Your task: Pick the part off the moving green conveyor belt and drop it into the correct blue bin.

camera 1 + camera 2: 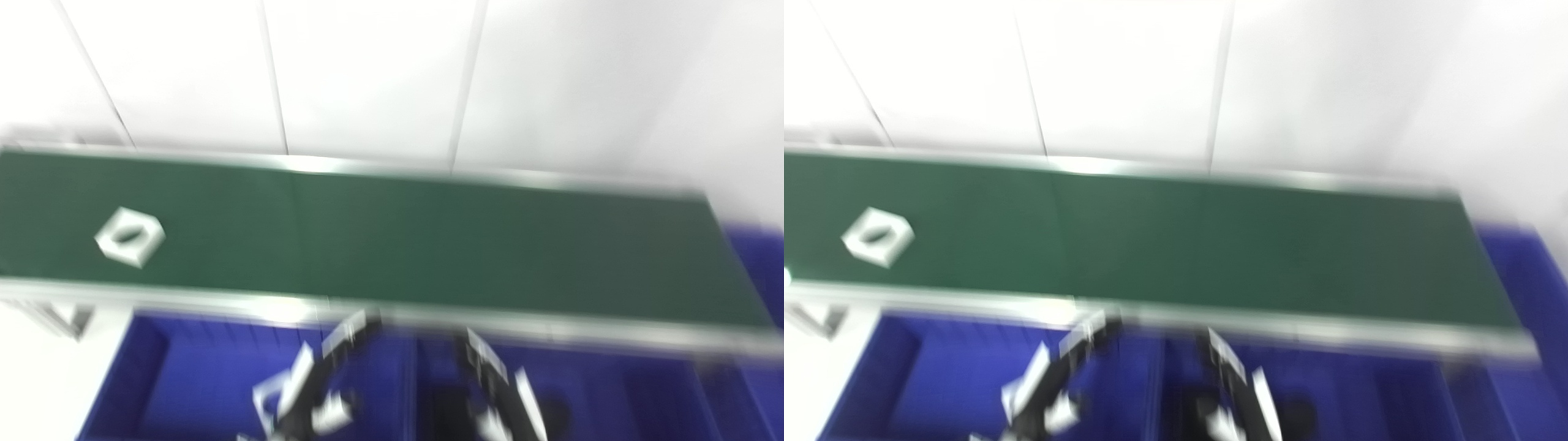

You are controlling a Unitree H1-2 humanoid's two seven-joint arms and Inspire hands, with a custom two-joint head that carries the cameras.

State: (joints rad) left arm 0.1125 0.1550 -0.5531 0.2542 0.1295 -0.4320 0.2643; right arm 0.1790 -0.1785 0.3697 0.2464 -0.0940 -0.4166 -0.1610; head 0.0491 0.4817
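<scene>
Both views are blurred by motion. A white square part (130, 236) with a hole in its middle lies on the green conveyor belt (429, 245) near its left end; it also shows in the right eye view (878, 236). My left hand (318, 380) hangs over the left blue bin (184, 373), below the belt's near rail. My right hand (496, 392) hangs over the middle blue bin (612, 392). Both hands are well apart from the part. The blur hides how the fingers stand and whether they hold anything.
A metal rail (429, 315) runs along the belt's near edge. Another blue bin (759, 263) sits past the belt's right end. A white panelled wall (367, 73) stands behind the belt. A metal frame leg (67, 318) shows at lower left.
</scene>
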